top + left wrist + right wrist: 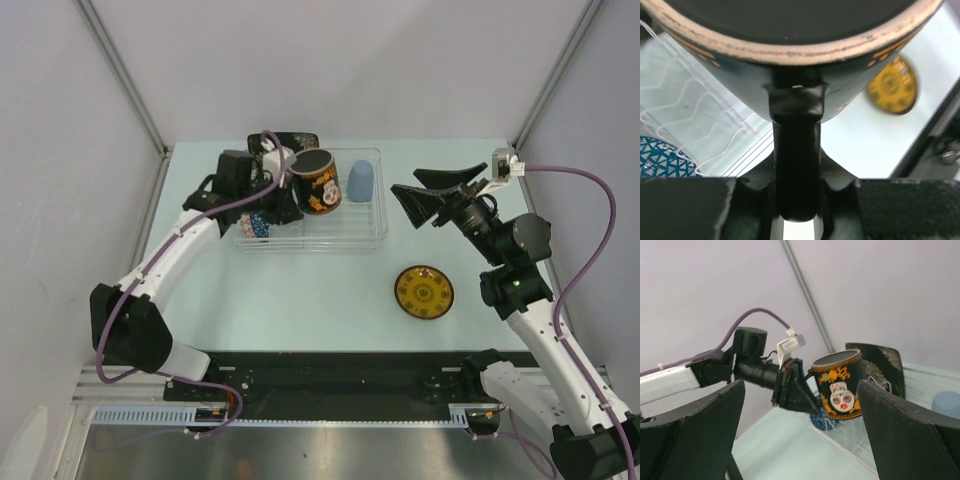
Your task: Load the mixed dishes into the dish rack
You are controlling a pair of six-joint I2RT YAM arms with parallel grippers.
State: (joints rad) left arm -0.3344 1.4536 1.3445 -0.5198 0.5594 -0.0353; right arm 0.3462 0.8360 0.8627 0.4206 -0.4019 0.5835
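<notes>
My left gripper [290,186] is shut on the handle [795,165] of the dark floral mug [318,182] and holds it tilted above the clear dish rack [372,238]. The mug also shows in the right wrist view [840,385]. In the rack are the pale blue cup [360,181], the small blue saucer [262,224] and, at the back, the black square floral plate [297,140]. The yellow saucer [424,291] lies on the table to the right of the rack. My right gripper [412,190] is open and empty beside the rack's right end. The beige bowl is out of view.
White walls with metal posts close in the back and sides. A black rail [340,365] runs along the near edge between the arm bases. The left arm [170,250] reaches across the table's left side.
</notes>
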